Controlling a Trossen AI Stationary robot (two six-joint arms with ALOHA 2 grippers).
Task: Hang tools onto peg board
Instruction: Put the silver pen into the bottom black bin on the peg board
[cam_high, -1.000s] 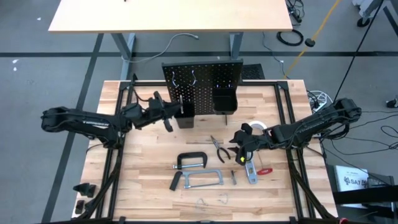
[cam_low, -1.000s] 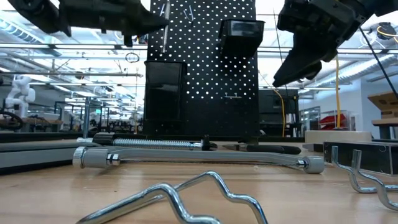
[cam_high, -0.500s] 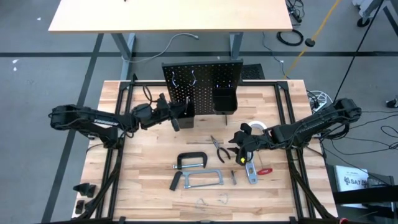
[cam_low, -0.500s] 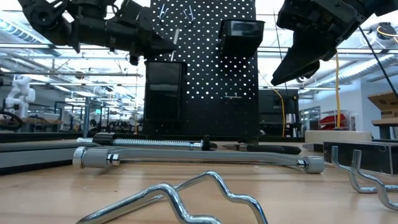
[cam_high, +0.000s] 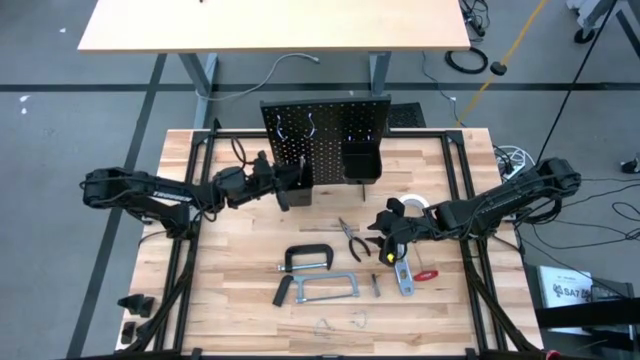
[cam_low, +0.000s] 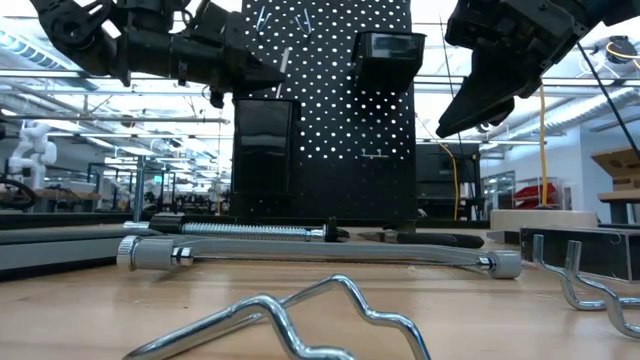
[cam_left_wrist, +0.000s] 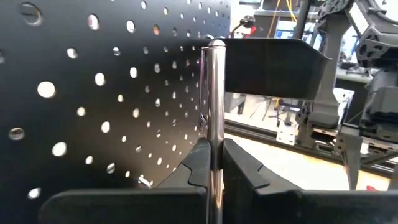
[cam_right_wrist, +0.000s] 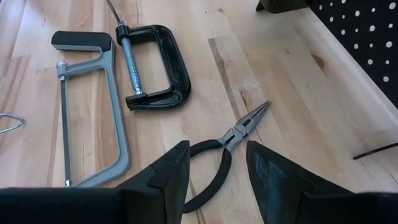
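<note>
Black peg board (cam_high: 325, 140) is carrying two bins. We are counting one C-clamp (cam_high: 308, 259), one hacksaw (cam_high: 322, 290), one pliers (cam_right_wrist: 227, 155). Left gripper (cam_left_wrist: 211, 158) is reaching level at the board, pinching a thin silver rod (cam_left_wrist: 214, 112). Right gripper (cam_right_wrist: 214, 168) is hovering spread above the pliers; its wrist view and the high view are showing that.

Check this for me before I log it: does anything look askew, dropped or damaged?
Nothing stands out. The peg board stands upright, the C-clamp, hacksaw and pliers lie flat on the table. The left gripper holds a thin metal rod at the board; the right gripper hangs open above the pliers.
</note>
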